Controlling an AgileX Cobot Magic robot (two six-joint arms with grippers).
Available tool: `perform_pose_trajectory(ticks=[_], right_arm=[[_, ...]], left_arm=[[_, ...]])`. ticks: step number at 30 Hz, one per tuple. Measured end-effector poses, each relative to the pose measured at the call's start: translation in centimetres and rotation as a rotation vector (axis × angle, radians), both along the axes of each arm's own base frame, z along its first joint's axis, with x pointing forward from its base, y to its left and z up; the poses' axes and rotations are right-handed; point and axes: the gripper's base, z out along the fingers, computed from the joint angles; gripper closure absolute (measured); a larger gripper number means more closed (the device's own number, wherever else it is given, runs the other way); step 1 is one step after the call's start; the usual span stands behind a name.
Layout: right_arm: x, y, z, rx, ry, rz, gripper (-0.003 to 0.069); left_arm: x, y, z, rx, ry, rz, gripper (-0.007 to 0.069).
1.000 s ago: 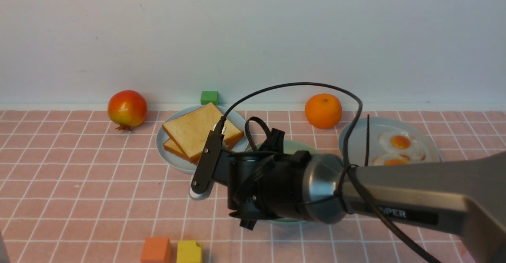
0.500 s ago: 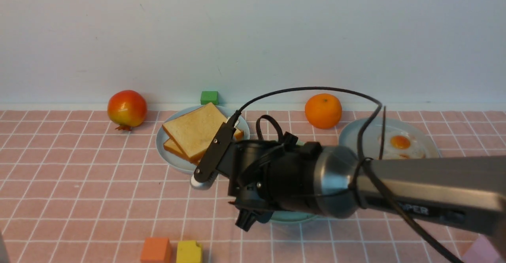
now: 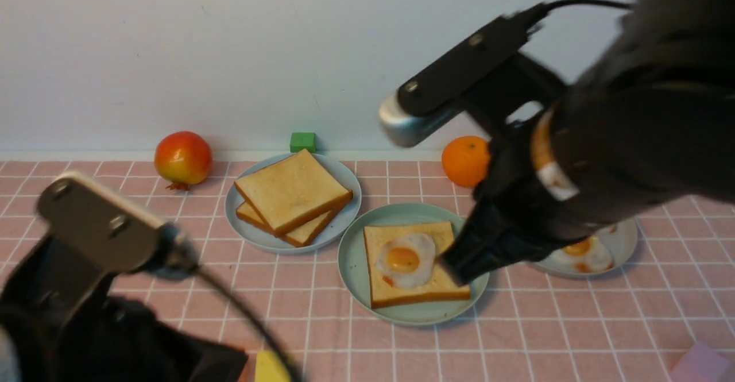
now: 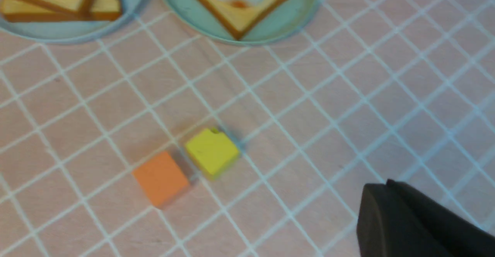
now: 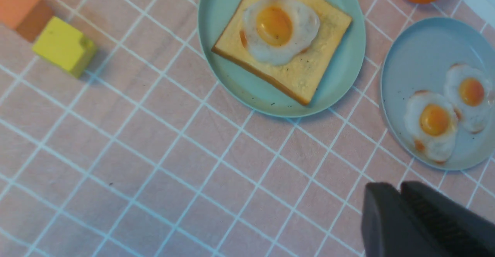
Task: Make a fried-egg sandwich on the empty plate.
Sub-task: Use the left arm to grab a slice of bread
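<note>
Raised at the worktop's near left corner, the left tool (image 4: 384, 189) has its jaws together, empty. Toward the far edge, two spare toast slices (image 3: 293, 195) wait on a blue-grey plate (image 3: 252, 234). Mid-worktop, the mint-green plate (image 3: 351, 267) carries a bottom slice (image 3: 428, 291) topped with a fried egg (image 3: 405, 258). They are uncovered now that the right tool (image 5: 400, 189), jaws together and holding nothing, has lifted away. The fried-egg sandwich likely lacks only its top slice.
</note>
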Motion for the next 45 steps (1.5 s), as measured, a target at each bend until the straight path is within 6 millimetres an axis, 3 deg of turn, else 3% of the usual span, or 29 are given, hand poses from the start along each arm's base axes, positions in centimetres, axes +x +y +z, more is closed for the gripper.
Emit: perform_pose_trajectory(ticks=[3,5,6,8,14,17,21,22,24,26,27,29,33,40,43,45], right_arm=[[-1.7,-2.2,1.6,0.070,-0.014,0.002,0.0664],[-3.1,-4.1,2.4,0.114,-0.028,0.004,0.0664],[-3.1,-4.1,2.4,0.114,-0.028,0.004,0.0664],[-4.4,-5.8,2.4,0.138,-0.025,0.006,0.0664],[-6.2,-8.2,1.2,0.135,-0.012,0.018,0.0662],[-6.9,-9.2,1.4,0.161,-0.022,0.022,0.0660],[-7.4,-9.8,1.8,0.193,-0.027,0.027,0.0658],[-7.7,-10.0,2.0,0.211,-0.023,0.031,0.0658],[-7.9,-10.1,2.1,0.222,-0.019,0.034,0.0656],[-8.2,-10.3,2.2,0.241,-0.011,0.039,0.0654],[-8.2,-10.4,2.2,0.244,-0.011,0.039,0.0655],[-8.4,-10.5,2.3,0.251,-0.012,0.040,0.0652],[-8.4,-10.6,2.3,0.252,-0.014,0.041,0.0649],[-8.3,-10.5,2.4,0.257,-0.024,0.045,0.0644],[-8.3,-10.5,2.4,0.257,-0.027,0.045,0.0643],[-8.3,-10.5,2.4,0.251,-0.032,0.054,0.0643]], left_arm=[[3.9,-0.4,0.0,0.043,0.025,0.110,0.0612],[8.1,-0.1,-0.4,0.077,0.073,0.168,0.0612],[8.1,-0.2,-0.2,0.065,0.076,0.169,0.0612],[12.2,0.4,-0.9,0.067,0.154,0.175,0.0612],[19.3,-0.3,-3.6,0.089,0.276,0.028,0.0612],[22.6,-1.2,-5.3,0.207,0.225,-0.108,0.0612],[25.1,-1.7,-7.0,0.316,0.159,-0.187,0.0603],[26.4,-1.9,-8.1,0.348,0.129,-0.194,0.0575],[27.4,-2.0,-8.7,0.369,0.093,-0.189,0.0547],[28.9,-2.2,-10.3,0.403,0.036,-0.178,0.0452],[29.0,-2.2,-10.4,0.404,0.034,-0.178,0.0452],[29.7,-2.3,-11.6,0.416,0.009,-0.172,0.0368],[30.3,-2.4,-12.8,0.426,-0.011,-0.166,0.0283],[30.8,-2.5,-14.2,0.438,-0.015,-0.167,0.0274],[31.0,-2.5,-14.6,0.452,-0.019,-0.173,0.0300],[31.2,-2.5,-14.9,0.484,-0.032,-0.196,0.0362]])
